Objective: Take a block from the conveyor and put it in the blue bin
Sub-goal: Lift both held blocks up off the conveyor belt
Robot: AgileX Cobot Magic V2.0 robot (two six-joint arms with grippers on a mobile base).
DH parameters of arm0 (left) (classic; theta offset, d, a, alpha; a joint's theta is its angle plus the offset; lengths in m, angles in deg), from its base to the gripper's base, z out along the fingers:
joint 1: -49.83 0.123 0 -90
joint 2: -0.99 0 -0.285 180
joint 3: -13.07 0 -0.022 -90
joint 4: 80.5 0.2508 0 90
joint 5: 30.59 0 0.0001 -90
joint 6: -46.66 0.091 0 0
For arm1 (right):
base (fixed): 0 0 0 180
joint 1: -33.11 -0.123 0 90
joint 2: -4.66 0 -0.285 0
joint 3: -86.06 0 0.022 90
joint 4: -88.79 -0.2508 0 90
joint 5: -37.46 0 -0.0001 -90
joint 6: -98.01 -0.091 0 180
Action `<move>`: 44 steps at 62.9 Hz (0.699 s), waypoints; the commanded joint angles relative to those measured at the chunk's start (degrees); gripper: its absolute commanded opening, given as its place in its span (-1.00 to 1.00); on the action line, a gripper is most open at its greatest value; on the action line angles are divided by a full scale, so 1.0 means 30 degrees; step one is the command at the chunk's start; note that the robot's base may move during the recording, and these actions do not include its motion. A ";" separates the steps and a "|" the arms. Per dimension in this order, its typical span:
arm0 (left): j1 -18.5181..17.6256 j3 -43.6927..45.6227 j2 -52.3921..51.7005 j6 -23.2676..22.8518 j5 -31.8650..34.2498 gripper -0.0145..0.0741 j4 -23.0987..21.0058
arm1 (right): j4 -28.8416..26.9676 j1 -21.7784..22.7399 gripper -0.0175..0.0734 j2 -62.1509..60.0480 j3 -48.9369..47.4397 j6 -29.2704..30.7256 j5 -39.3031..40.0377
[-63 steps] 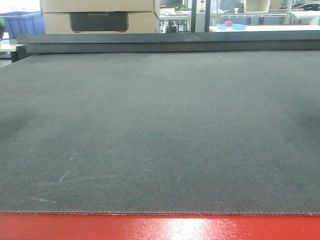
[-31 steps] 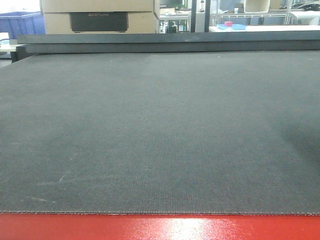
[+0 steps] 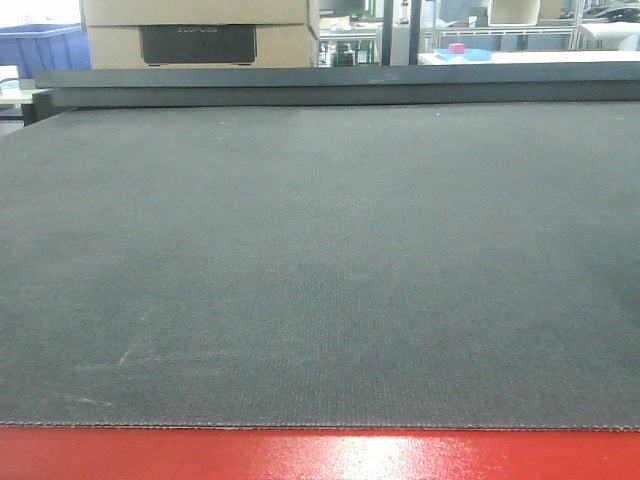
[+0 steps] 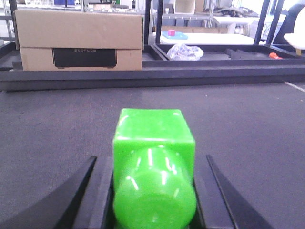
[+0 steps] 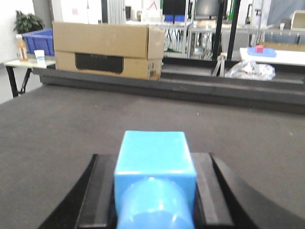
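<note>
Shadows on the conveyor (image 3: 320, 260) have partly cleared. A second ago dark patches sat at both side edges of the belt, half a second ago only at the right, and now there's still one there. The scuffs (image 3: 125, 355) front left haven't shifted. Neither of my arms shows in the front view. The red frame (image 3: 320, 455) runs along the near edge.

Behind the belt, left to right: blue bin (image 3: 40, 45) at far left, cardboard box (image 3: 200, 30) just beside it, and a pink block (image 3: 457, 47) on a blue tray (image 3: 478, 53) well to the right.

My left gripper (image 4: 153, 164) has its jaws closed against both sides of the green block (image 4: 153, 133). The block's cube end points forward and its rounded end is toward the camera. The dark fingers (image 4: 97, 200) flank it and touch its sides. It sits over the belt, aimed at the far rail (image 4: 152, 76); I can't tell if it touches the belt. A crumpled clear bag (image 4: 183, 51) lies beyond the rail.

My right gripper (image 5: 155, 167) shows the same picture, with jaws clamped on the blue block (image 5: 153, 155) and belt below and ahead. From this wrist the blue bin is far off at upper left, past the belt edge. A paper cup (image 5: 39, 56) and a bottle (image 5: 21, 46) stand in front of it.
</note>
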State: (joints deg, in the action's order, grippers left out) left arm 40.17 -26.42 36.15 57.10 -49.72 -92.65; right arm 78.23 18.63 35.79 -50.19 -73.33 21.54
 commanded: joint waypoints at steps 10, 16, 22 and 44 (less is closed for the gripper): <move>-0.0128 -0.0004 -0.0174 0.0011 0.0226 -0.92 -0.0194 | -0.0054 -0.0065 -0.97 -0.0227 0.0063 0.0118 0.0486; -0.0128 -0.0004 -0.0166 0.0011 0.0188 -0.92 -0.0194 | -0.0054 -0.0065 -0.97 -0.0227 0.0063 0.0118 0.0486; -0.0128 -0.0004 -0.0166 0.0011 0.0188 -0.92 -0.0194 | -0.0054 -0.0065 -0.97 -0.0227 0.0063 0.0118 0.0486; -0.0128 -0.0004 -0.0166 0.0011 0.0188 -0.92 -0.0194 | -0.0054 -0.0065 -0.97 -0.0227 0.0063 0.0118 0.0486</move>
State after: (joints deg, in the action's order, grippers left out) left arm 40.17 -26.49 35.93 57.10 -49.96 -92.65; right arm 78.13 18.63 35.41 -50.19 -73.33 21.54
